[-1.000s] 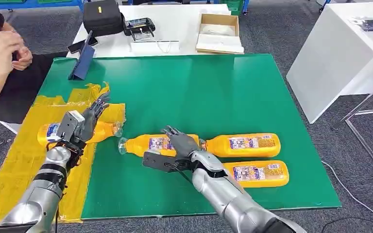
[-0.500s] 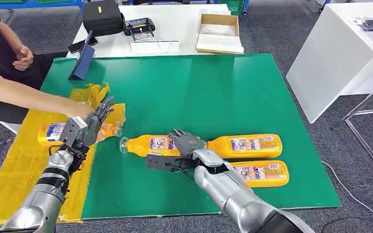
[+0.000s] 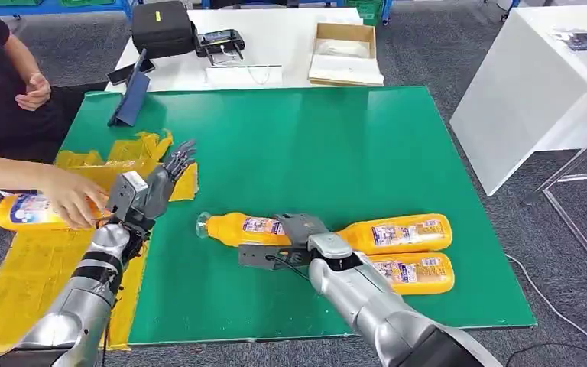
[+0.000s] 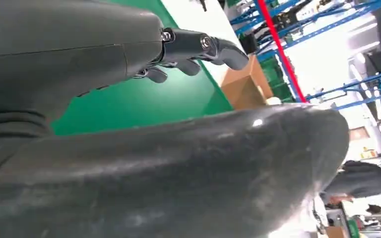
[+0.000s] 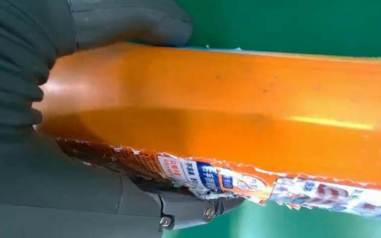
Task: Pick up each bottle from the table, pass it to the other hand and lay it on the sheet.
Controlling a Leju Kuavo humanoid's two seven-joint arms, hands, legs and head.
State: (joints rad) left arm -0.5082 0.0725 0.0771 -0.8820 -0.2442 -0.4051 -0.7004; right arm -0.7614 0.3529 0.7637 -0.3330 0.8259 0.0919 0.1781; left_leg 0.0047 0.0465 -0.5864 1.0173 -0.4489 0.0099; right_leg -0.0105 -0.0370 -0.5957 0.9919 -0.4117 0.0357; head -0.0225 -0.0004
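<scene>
- The right hand [image 3: 299,229] lies over the nearest orange bottle [image 3: 246,228] on the green surface [image 3: 313,145]; the right wrist view shows its thumb [image 5: 129,22] on one side of the bottle [image 5: 238,114] and its fingers [image 5: 193,210] on the other — it grips the bottle, which lies flat with its cap pointing toward the yellow sheet [image 3: 38,260].
- Two more orange bottles lie by the right arm: one [image 3: 397,233] end to end with the gripped bottle, the other [image 3: 416,273] just beside it, nearer the robot.
- The left hand [image 3: 157,183] hovers over the edge of the sheet, fingers spread and holding nothing — the left wrist view shows its fingers [image 4: 198,47] stretched out above the green.
- A person's hand [image 3: 72,200] grips a fourth bottle [image 3: 27,212] and is taking it away past the left edge of the sheet.
- Beyond the green, a white table [image 3: 275,34] carries a black bag [image 3: 160,27] and an open cardboard box [image 3: 345,52].
</scene>
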